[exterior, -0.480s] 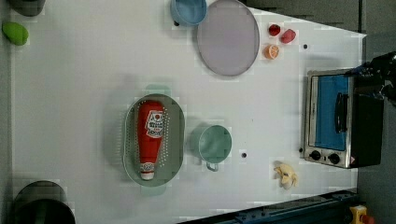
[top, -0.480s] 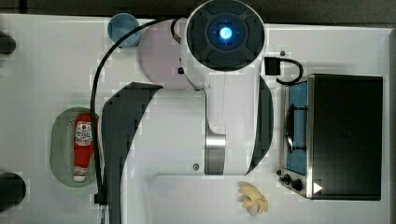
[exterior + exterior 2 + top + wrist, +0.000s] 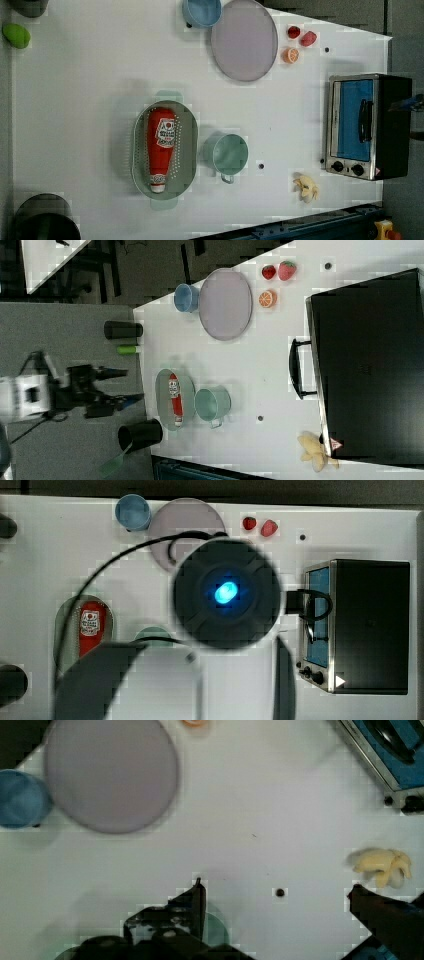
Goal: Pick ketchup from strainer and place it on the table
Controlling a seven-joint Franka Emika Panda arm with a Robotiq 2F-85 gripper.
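Comparing with before, the arm's round dark end has risen a little over the desk (image 3: 75, 75); pincer (image 3: 275, 892) spread wide, ungrasping. Red white-capped ketchup (image 3: 161, 147) is laid lengthwise in the strainer (image 3: 187, 150).

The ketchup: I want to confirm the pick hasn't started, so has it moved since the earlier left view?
No. The ketchup lies in the strainer as before, cap toward the left view's bottom, beside the green cup.

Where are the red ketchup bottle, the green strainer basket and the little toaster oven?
Red ketchup squeeze bottle (image 3: 161, 145), left view, on its label.
Pale green oval plastic strainer (image 3: 187, 150), left view, perforated bottom.
Silver toaster oven (image 3: 354, 120), left view, blue door.
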